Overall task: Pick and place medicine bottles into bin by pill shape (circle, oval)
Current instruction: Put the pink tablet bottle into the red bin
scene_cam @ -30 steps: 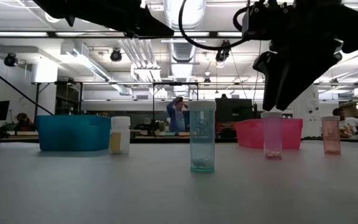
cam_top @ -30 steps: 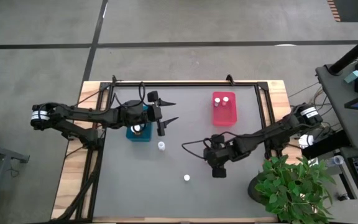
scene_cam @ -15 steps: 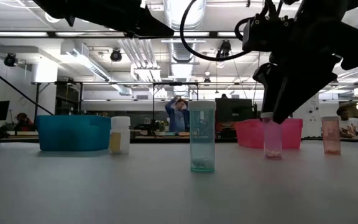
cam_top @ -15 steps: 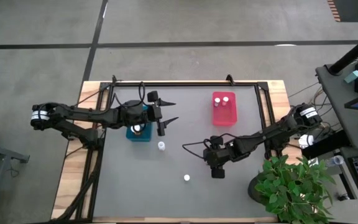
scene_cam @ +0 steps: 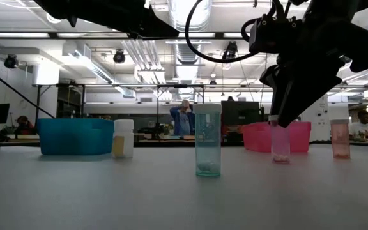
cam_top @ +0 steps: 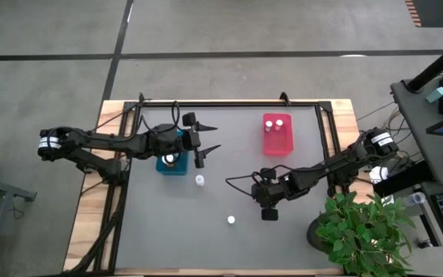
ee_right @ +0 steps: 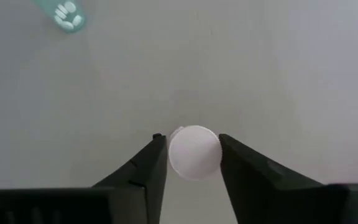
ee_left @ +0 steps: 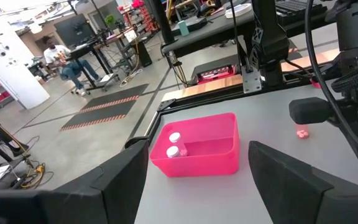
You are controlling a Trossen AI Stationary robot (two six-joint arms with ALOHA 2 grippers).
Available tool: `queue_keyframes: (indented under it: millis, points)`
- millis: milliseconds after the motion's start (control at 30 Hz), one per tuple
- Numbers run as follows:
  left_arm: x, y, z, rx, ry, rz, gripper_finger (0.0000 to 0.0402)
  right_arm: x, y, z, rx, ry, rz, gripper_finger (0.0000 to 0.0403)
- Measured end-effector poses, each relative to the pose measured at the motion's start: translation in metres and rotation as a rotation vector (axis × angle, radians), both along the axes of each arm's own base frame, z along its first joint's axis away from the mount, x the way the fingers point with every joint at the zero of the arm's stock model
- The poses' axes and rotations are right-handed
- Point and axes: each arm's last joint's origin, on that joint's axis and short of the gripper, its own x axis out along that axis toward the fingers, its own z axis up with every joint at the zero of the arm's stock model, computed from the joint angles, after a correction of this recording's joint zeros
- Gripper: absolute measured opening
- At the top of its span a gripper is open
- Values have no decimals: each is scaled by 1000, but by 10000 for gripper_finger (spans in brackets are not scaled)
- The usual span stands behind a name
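**A:** How many bins and bottles are on the table, from left to right?

**B:** Two bins. A blue bin [cam_top: 172, 160] sits at the far left, mostly under the left arm, with one white-capped bottle [cam_top: 171, 159] visible inside. A pink bin [cam_top: 278, 144] sits at the far right and holds two capped bottles [ee_left: 174, 144].

**A:** And loose bottles?

**B:** Four show at table height: a yellowish bottle [scene_cam: 123, 138] just beside the blue bin, a pale bluish bottle [scene_cam: 207, 140] nearest the camera in the middle, a pink-tinted bottle [scene_cam: 279, 139] under the right arm, and an orange-tinted bottle [scene_cam: 340, 138] at the far right.

**A:** Where are the grippers?

**B:** The left gripper [cam_top: 208, 137] hangs above the table just right of the blue bin, its fingers spread wide and empty. The right gripper [ee_right: 192, 154] is lowered over the pink-tinted bottle near the table's middle right. Its fingers [ee_right: 147, 171] sit on either side of the white cap [ee_right: 194, 152], touching or almost touching it.
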Motion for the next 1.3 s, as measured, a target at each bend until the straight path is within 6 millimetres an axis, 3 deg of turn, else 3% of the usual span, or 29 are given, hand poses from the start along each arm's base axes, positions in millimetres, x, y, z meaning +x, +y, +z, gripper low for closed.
queue_keyframes:
  millis: [167, 467, 667, 967, 1133, 1300]
  points:
    - [0, 0, 0, 0, 0, 0, 258, 0, 0, 0, 0, -3, 1, 110]
    - [0, 0, 0, 0, 0, 0, 258, 0, -2, 3, 4, -14, -6, 116]
    - [0, 0, 0, 0, 0, 0, 258, 5, -16, 28, -21, -64, -45, 115]
    - [0, 0, 0, 0, 1, 0, 258, 26, -63, 77, -40, -157, -189, 115]
    - [0, 0, 0, 0, 1, 0, 258, 24, -98, 103, -79, -79, -258, 116]
    - [0, 0, 0, 0, 1, 0, 258, 15, -129, 117, -104, -27, -320, 115]
